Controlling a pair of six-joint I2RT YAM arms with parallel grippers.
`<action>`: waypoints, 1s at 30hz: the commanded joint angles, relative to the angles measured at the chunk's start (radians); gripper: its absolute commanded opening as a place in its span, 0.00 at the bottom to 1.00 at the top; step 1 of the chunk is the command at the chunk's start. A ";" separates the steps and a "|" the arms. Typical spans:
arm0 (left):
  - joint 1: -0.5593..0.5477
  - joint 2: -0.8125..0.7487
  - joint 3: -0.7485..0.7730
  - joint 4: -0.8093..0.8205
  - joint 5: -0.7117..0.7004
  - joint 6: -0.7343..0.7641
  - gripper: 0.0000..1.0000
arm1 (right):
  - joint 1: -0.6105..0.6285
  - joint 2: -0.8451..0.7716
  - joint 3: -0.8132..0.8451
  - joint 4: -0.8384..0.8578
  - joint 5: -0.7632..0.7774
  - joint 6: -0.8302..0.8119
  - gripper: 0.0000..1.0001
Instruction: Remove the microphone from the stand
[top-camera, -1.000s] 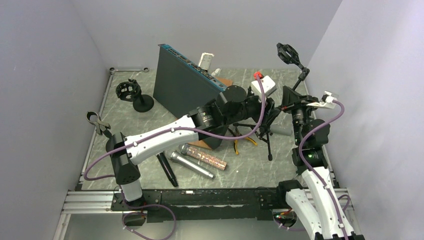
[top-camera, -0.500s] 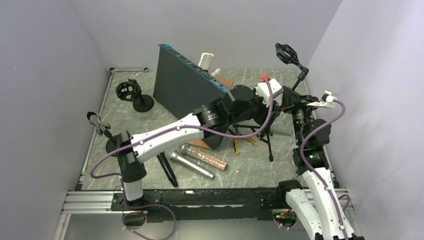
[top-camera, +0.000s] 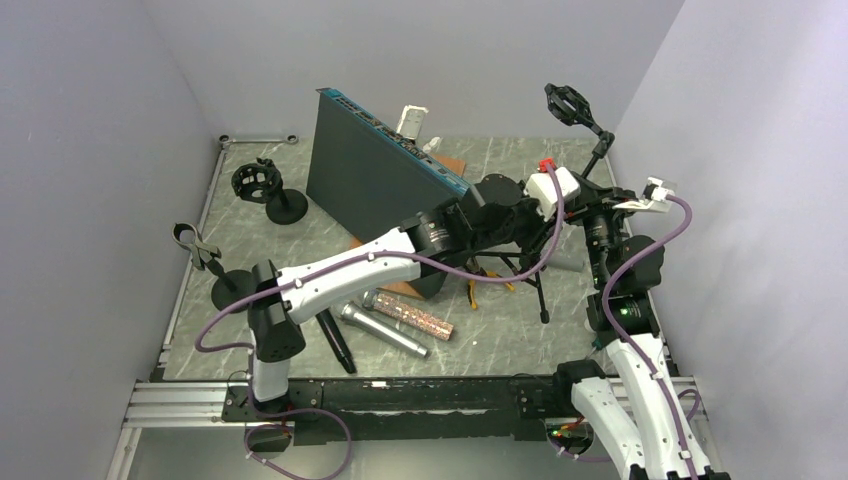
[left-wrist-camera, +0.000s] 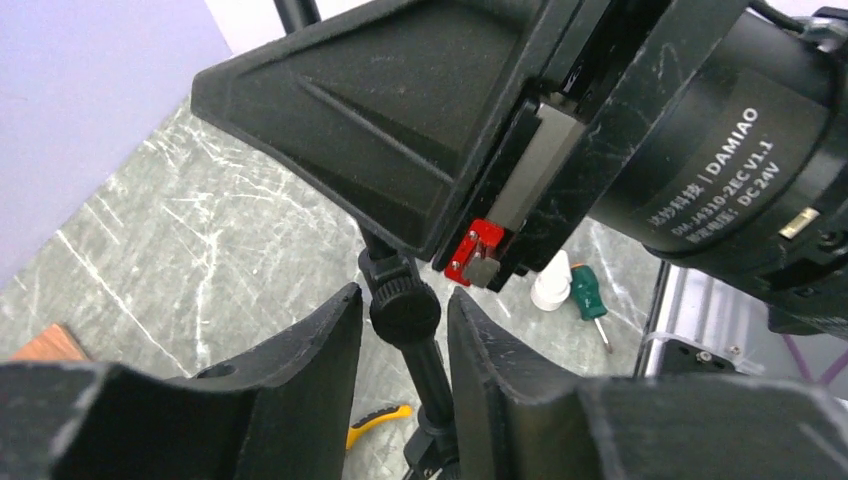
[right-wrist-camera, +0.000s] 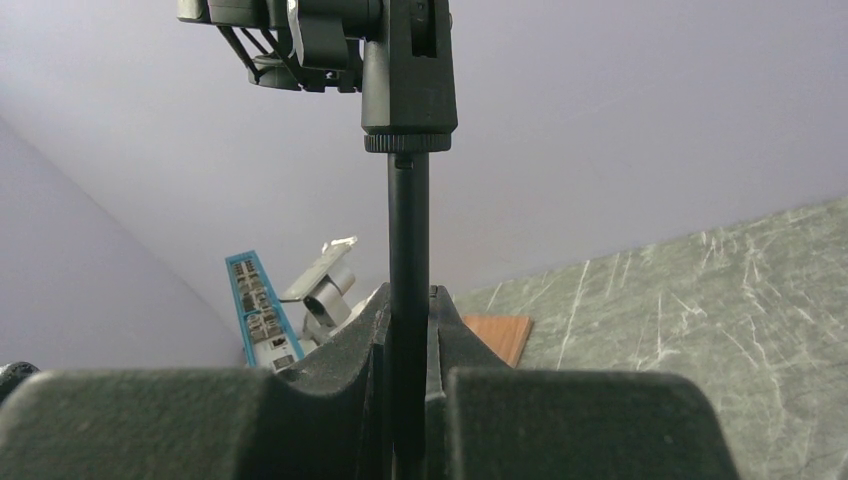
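Note:
A black tripod microphone stand (top-camera: 540, 270) stands at the right, with its clip (top-camera: 570, 103) high at the top; I see no microphone in the clip. My right gripper (right-wrist-camera: 408, 330) is shut on the stand's pole (right-wrist-camera: 408, 230) below the clip joint. My left gripper (left-wrist-camera: 405, 320) is open, its fingers on either side of a knob (left-wrist-camera: 404, 312) on the stand with small gaps, just under the right gripper's finger (left-wrist-camera: 380, 110). A silver microphone (top-camera: 383, 330), a glittery one (top-camera: 408, 313) and a black one (top-camera: 335, 340) lie on the table.
A dark blue-edged panel (top-camera: 365, 165) leans at the back centre. Two other small stands (top-camera: 270, 190) (top-camera: 200, 250) are at the left. Yellow-handled pliers (top-camera: 485, 287) lie by the tripod legs. A green screwdriver (left-wrist-camera: 585, 310) and a white cap (left-wrist-camera: 552, 285) lie near the right rail.
My left arm has lowered slightly at the stand, its fingers now around the knob beside the right gripper. The stand's clip has shifted slightly left. The right gripper kept its hold.

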 joint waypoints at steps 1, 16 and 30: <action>-0.014 0.033 0.102 -0.028 -0.037 0.061 0.37 | 0.003 -0.014 0.062 0.072 -0.013 0.011 0.00; -0.012 0.008 0.217 -0.180 -0.126 -0.373 0.00 | 0.008 -0.089 -0.128 0.339 -0.095 -0.126 0.00; 0.129 -0.263 -0.373 0.372 -0.009 -1.461 0.00 | 0.021 -0.110 -0.209 0.473 -0.150 -0.130 0.00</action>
